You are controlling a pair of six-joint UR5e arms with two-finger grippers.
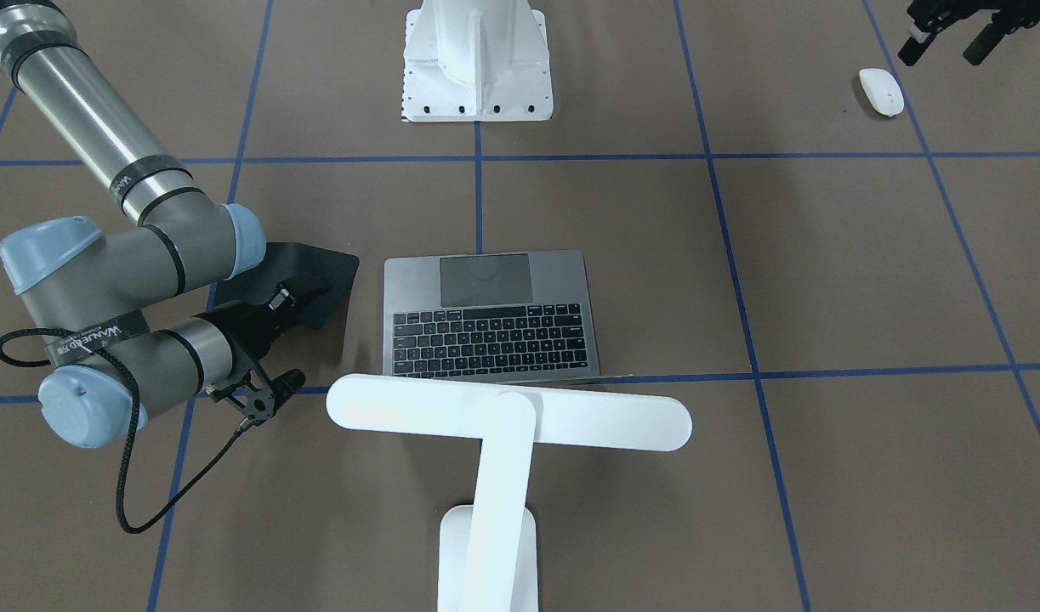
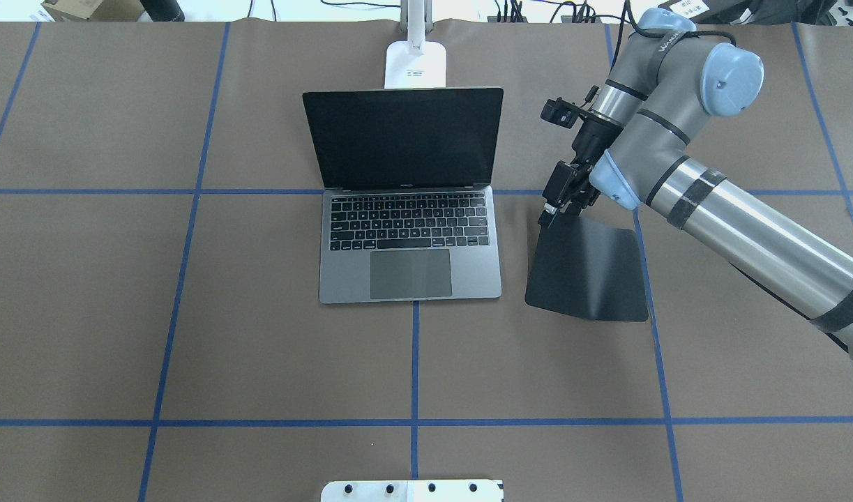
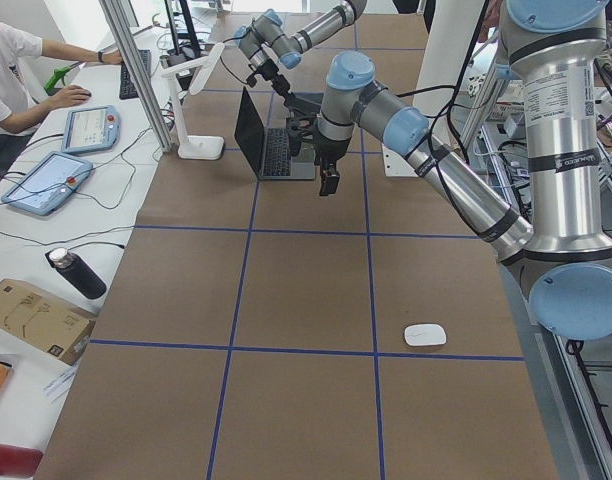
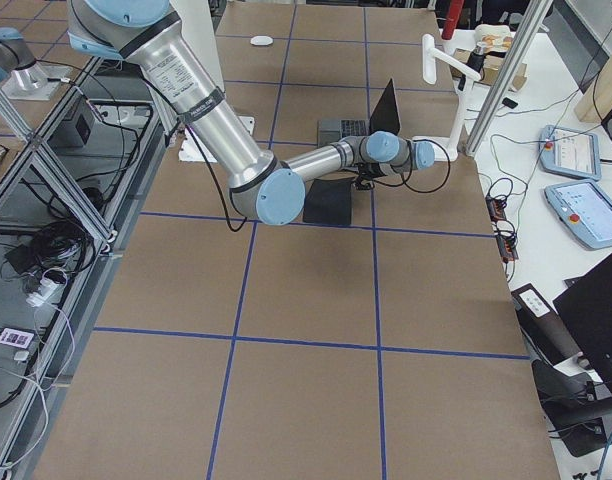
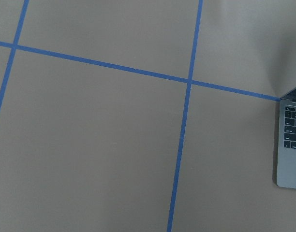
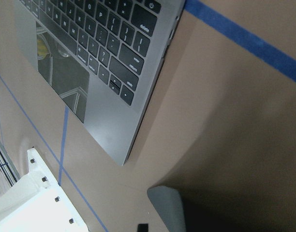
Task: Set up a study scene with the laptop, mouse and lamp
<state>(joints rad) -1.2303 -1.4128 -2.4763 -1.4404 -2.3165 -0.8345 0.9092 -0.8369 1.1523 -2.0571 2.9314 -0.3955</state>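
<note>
The laptop (image 2: 409, 202) stands open with the lamp (image 2: 416, 63) at its 12 o'clock, the right end effector (image 2: 564, 197) releases the black mat (image 2: 588, 273) at 3 o'clock, while the mouse (image 1: 880, 91) lies unplaced beneath the spread left end effector (image 1: 945, 42).

Open laptop (image 2: 410, 237) before white lamp (image 1: 507, 416) — mouse (image 1: 880, 91) well apart
</note>
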